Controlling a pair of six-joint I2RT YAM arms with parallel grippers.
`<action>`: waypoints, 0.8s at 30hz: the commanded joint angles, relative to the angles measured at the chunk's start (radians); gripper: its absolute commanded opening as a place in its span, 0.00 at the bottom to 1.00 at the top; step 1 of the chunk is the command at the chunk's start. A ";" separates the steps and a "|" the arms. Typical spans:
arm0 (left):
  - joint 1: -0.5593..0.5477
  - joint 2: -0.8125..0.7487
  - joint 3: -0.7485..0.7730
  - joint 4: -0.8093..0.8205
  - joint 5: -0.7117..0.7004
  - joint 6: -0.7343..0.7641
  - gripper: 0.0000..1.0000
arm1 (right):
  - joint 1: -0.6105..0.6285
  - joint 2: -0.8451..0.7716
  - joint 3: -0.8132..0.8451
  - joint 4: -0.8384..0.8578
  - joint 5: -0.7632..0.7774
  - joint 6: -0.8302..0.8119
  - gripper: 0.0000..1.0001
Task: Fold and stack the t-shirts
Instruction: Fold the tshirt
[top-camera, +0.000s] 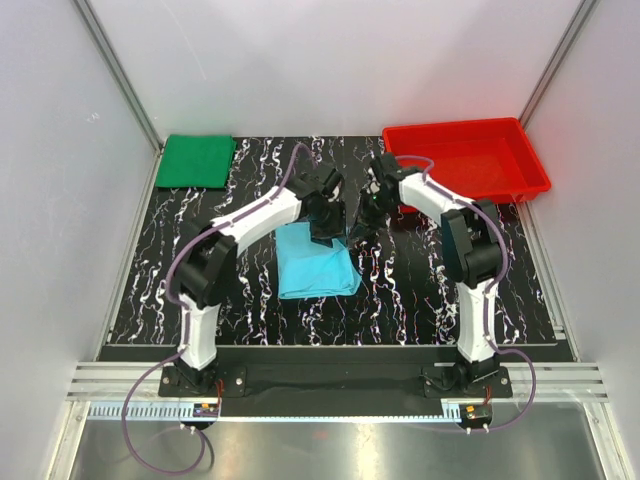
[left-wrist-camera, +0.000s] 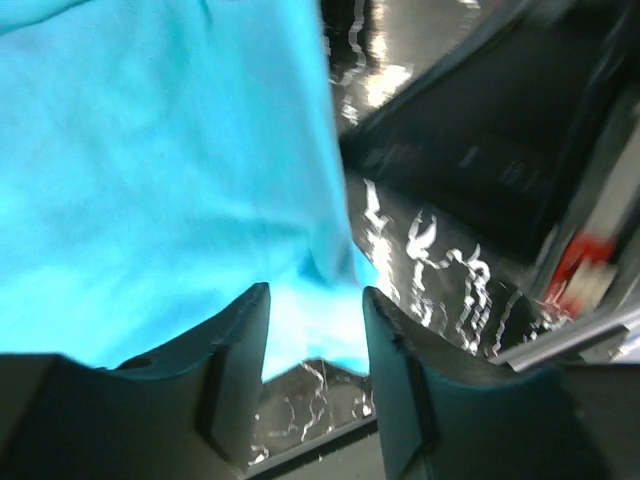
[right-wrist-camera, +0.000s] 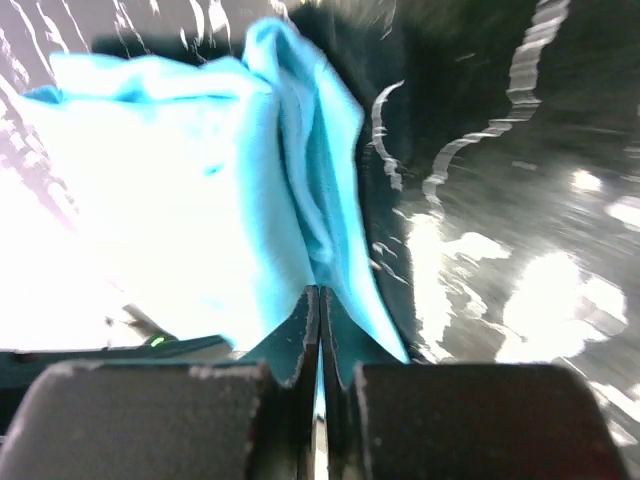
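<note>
Holding nothing beside the blue t-shirt (top-camera: 318, 262) near the red tray (top-camera: 470, 160), the right end effector (right-wrist-camera: 320, 300) clamps shut; left end effector (left-wrist-camera: 315, 297) gapes.

**Both arms reach inward, grippers side by side**

The left arm (top-camera: 250, 215) bends at the elbow and stretches toward table centre; the left gripper (left-wrist-camera: 315, 300) points down, jaws parted, gripping nothing. The right arm (top-camera: 470, 250) rises from its base and leans left. The right gripper (right-wrist-camera: 320, 300) is closed on nothing beside the light blue t-shirt (right-wrist-camera: 180, 180) — fingers nearly touching.
</note>
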 joint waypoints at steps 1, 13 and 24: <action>0.017 -0.219 -0.001 0.003 -0.025 0.044 0.48 | -0.029 -0.124 0.088 -0.249 0.214 -0.171 0.04; 0.252 -0.385 -0.457 0.282 0.239 0.001 0.15 | -0.011 -0.212 -0.081 0.034 -0.344 -0.026 0.09; 0.308 -0.216 -0.536 0.395 0.248 0.025 0.09 | 0.016 -0.172 -0.349 0.087 -0.346 -0.057 0.00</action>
